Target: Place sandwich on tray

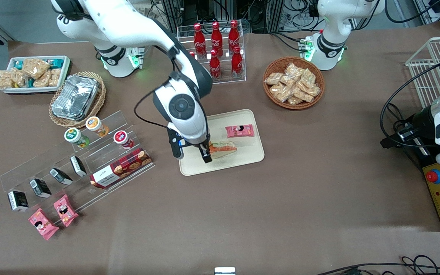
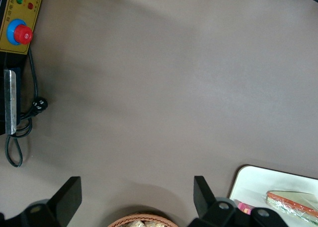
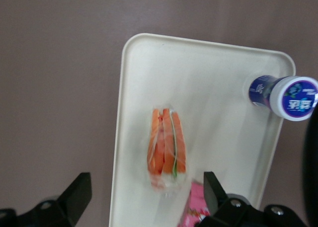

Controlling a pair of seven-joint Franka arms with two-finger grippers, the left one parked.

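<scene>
The sandwich (image 1: 224, 148), a clear-wrapped wedge with orange and green filling, lies on the beige tray (image 1: 243, 156) near the tray's edge closest to the front camera. My right gripper (image 1: 207, 152) hovers high above the tray. In the right wrist view the gripper (image 3: 146, 197) is open. Its two dark fingers (image 3: 79, 192) stand wide apart, and the sandwich (image 3: 166, 150) rests on the tray (image 3: 208, 78) ahead of them, untouched. The left wrist view catches the tray's corner (image 2: 246, 180) and the sandwich (image 2: 290, 202).
A pink snack packet (image 1: 240, 131) also lies on the tray, and a blue-capped cup (image 3: 288, 97) stands at its corner. Around it are a cola bottle rack (image 1: 217, 49), a wicker snack basket (image 1: 293, 82), a foil container (image 1: 75, 97) and an acrylic shelf with a cookie box (image 1: 122, 166).
</scene>
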